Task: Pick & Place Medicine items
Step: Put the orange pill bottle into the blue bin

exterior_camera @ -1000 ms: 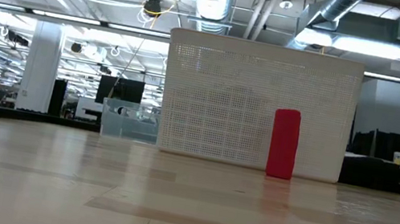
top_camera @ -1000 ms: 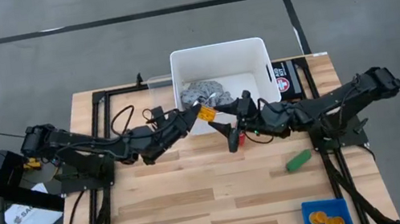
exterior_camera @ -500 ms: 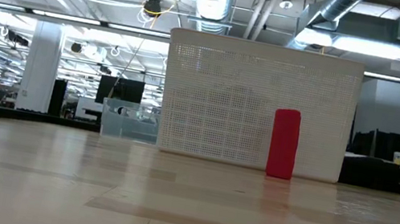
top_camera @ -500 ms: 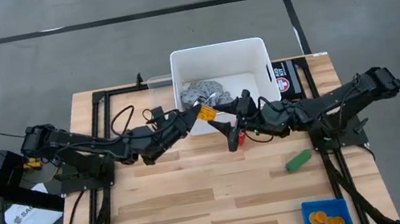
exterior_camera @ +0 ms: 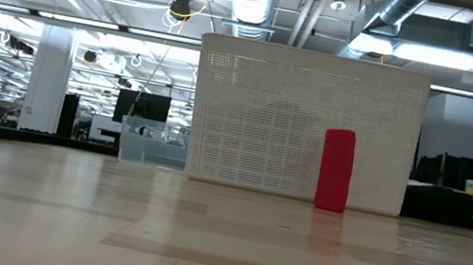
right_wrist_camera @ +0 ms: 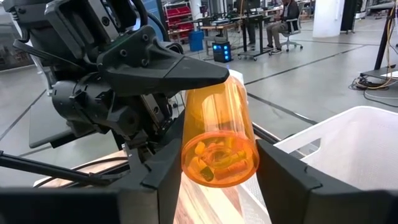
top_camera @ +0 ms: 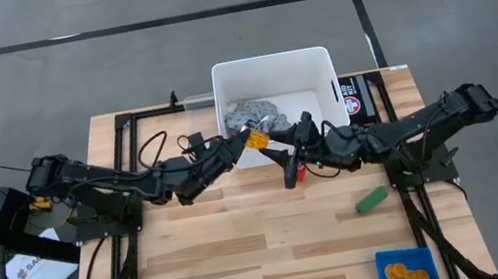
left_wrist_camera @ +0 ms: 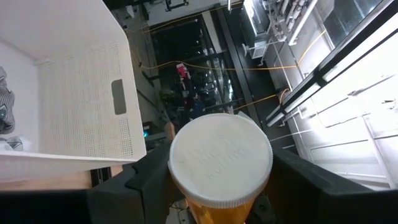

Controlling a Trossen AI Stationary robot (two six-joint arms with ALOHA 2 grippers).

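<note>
Orange translucent plastic, a pill bottle (top_camera: pixel 256 140) with a white cap (left_wrist_camera: pixel 221 159) hangs in the air at the near wall of the white bin (top_camera: pixel 321 58), clamped between the fingers of the left gripper (top_camera: pixel 247 142). The right wrist view shows the bottle's base and the pills inside, with the left gripper's dark fingers (right_wrist_camera: pixel 180 70) closed along its side. The right gripper (top_camera: pixel 285 166) sits just beside it, jaws closed on the bottle's base, next to a red block (exterior_camera: pixel 335 169) standing against the bin's front. A grey rag (top_camera: pixel 252 115) lies inside the bin.
</note>
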